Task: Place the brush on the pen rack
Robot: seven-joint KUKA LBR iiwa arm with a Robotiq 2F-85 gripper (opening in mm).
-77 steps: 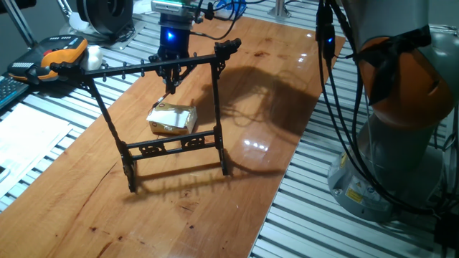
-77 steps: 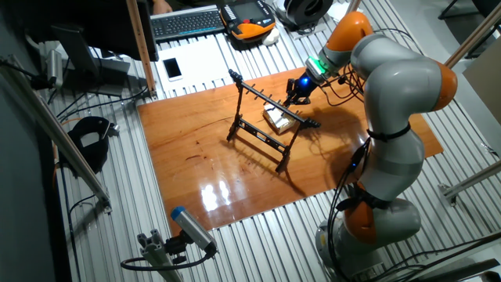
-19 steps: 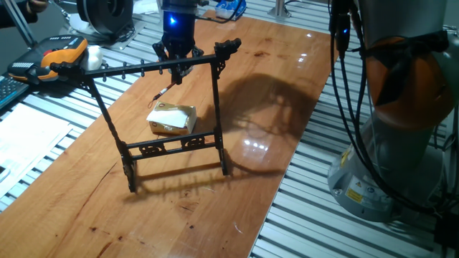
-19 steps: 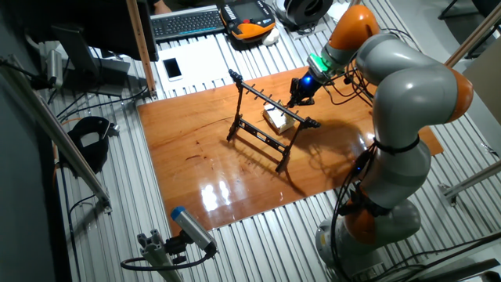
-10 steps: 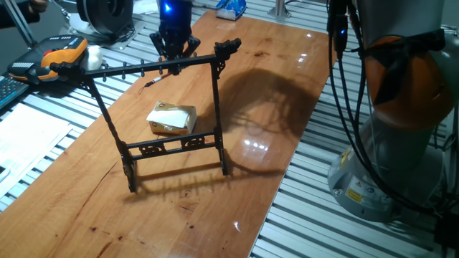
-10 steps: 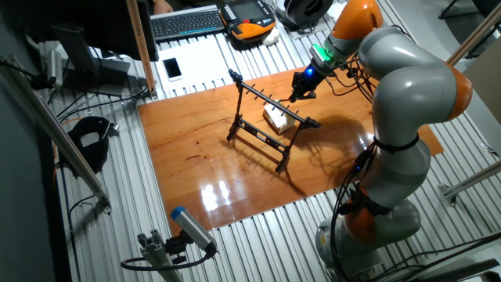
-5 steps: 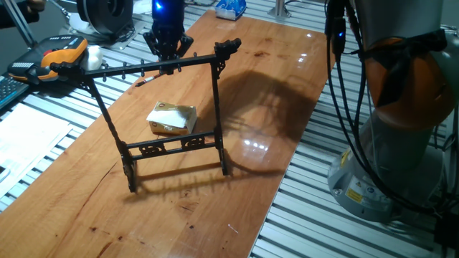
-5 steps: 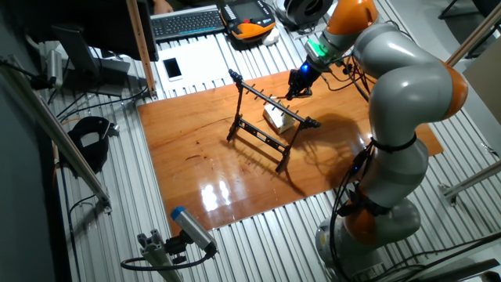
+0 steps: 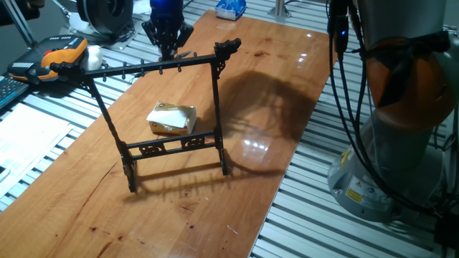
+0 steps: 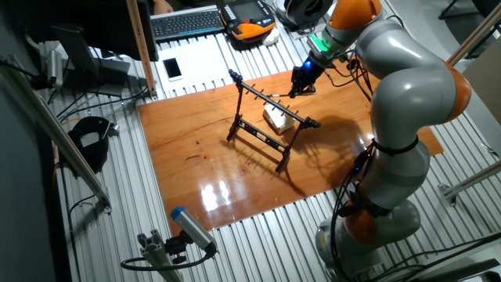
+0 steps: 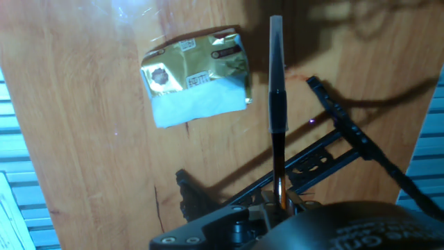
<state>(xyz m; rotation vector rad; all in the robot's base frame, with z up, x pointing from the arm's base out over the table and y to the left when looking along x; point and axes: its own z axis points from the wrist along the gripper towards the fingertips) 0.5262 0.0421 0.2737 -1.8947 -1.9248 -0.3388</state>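
Black fretwork marks the rack (image 9: pixel 166 107), which stands upright on the wooden table (image 9: pixel 272 100) with its pegged top bar running between the two slanted uprights. I see my gripper (image 9: pixel 167 44) above and behind that bar, near its right end in one fixed view; from the other fixed view the gripper (image 10: pixel 301 81) hangs over the table's far edge, just past the rack (image 10: pixel 264 117). In the hand view the fingers are pinched on the thin end of the brush (image 11: pixel 276 97), which sticks straight out from them, dark in the middle with a paler grey tip. So I have the brush held in the air, clear of the table and, as far as I can tell, not touching the bar; from one fixed view I can make it out as a thin stick. Below the brush in the hand view I see the rack (image 11: pixel 347 132) crossing at an angle, and the yellowish packet (image 11: pixel 195 75) lying flat on the wood to the left. In one fixed view that packet (image 9: pixel 172 118) sits on the table behind the lower rail, between the uprights.
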